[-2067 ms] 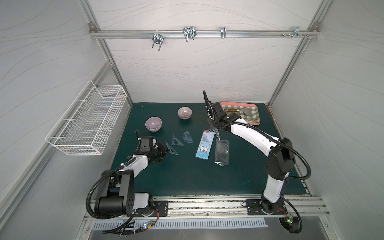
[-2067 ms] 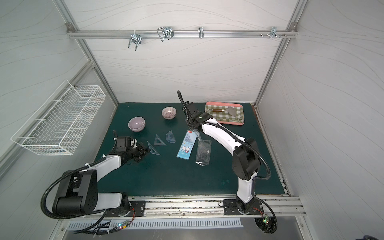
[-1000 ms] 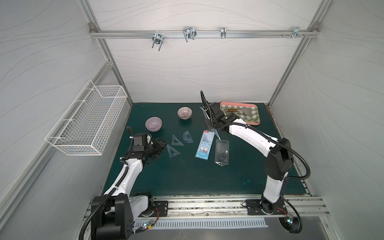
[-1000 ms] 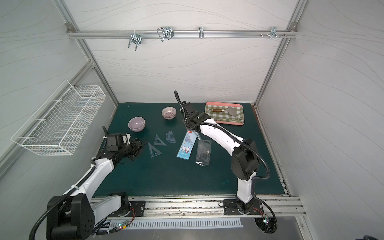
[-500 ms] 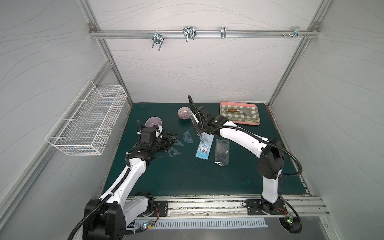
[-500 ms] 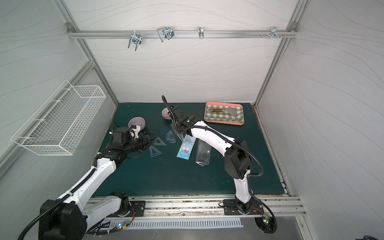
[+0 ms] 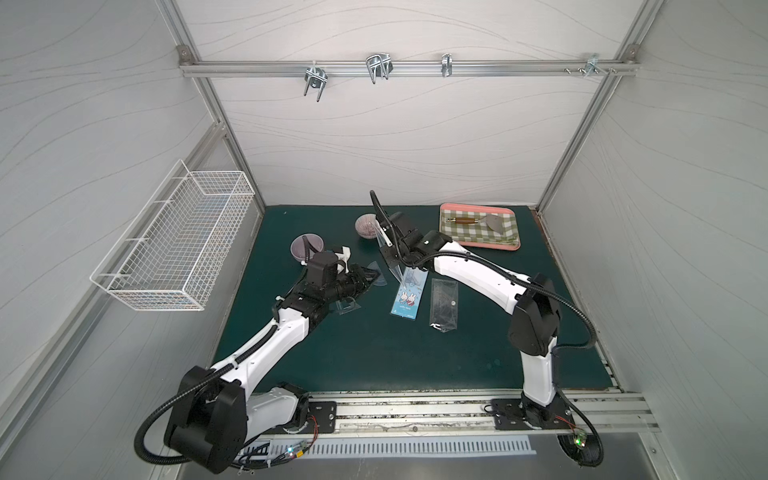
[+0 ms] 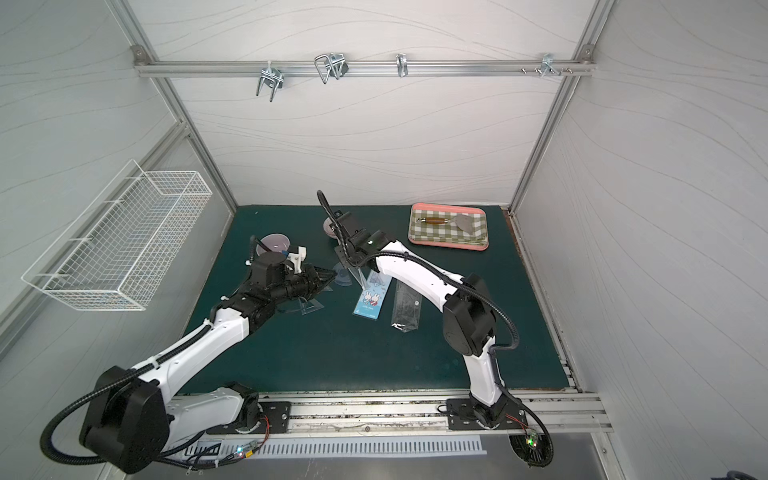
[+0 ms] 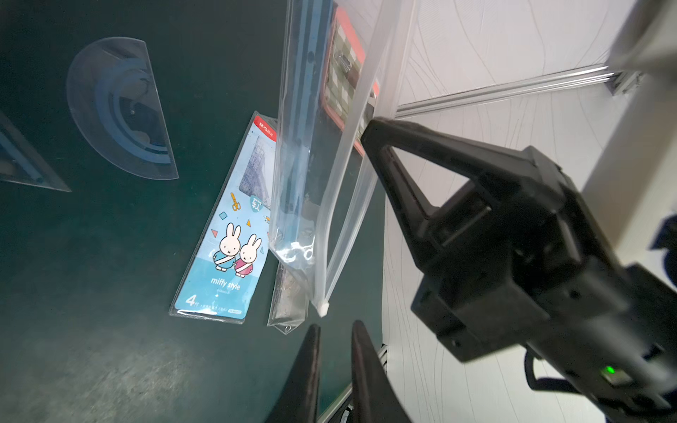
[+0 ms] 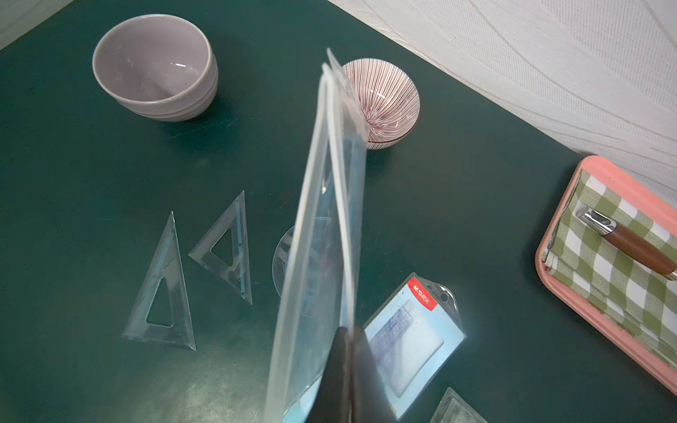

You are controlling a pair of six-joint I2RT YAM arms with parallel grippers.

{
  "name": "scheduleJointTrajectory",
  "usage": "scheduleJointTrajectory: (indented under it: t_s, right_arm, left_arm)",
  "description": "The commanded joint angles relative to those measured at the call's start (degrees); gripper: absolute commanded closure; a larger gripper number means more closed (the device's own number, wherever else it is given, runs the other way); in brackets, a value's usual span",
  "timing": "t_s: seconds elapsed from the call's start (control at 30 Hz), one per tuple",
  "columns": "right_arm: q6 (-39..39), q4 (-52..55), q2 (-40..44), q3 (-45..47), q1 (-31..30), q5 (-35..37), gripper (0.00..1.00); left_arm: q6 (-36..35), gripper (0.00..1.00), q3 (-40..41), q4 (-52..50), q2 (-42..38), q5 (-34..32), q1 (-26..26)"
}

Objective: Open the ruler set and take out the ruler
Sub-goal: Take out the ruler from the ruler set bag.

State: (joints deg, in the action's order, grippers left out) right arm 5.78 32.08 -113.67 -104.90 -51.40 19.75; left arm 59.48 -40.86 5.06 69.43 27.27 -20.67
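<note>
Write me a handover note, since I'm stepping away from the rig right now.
The right gripper is shut on the clear pouch, held on edge over the mat.
The left gripper is barely open, empty, near one pouch corner.
Out on the mat: two set squares, protractor, card insert.
The ruler looks to be inside the pouch.
Left to do: pull it out.

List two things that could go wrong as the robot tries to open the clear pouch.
1. The left gripper, jaws nearly together, sits just short of the clear pouch's zip end; it may close on nothing.
2. The right gripper pinches only the pouch's edge; pulling could slip it.
</note>
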Motion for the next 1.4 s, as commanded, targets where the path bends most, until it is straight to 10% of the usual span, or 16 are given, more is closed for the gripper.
scheduleJointTrajectory:
  t_s: [0.0,1.37]
  right_arm:
    - [0.8,0.6,-0.3,-1.1,-0.6,1.2,1.0]
    - [0.9,2.2,0.4,-2.1,-1.0,3.9,1.0]
  left_arm:
    - [2.0,0.85,-3.7,6.5,1.9,-1.0,-1.2]
    - [-0.2,0.96,-9.8,4.5,14.1,-8.2,-6.9]
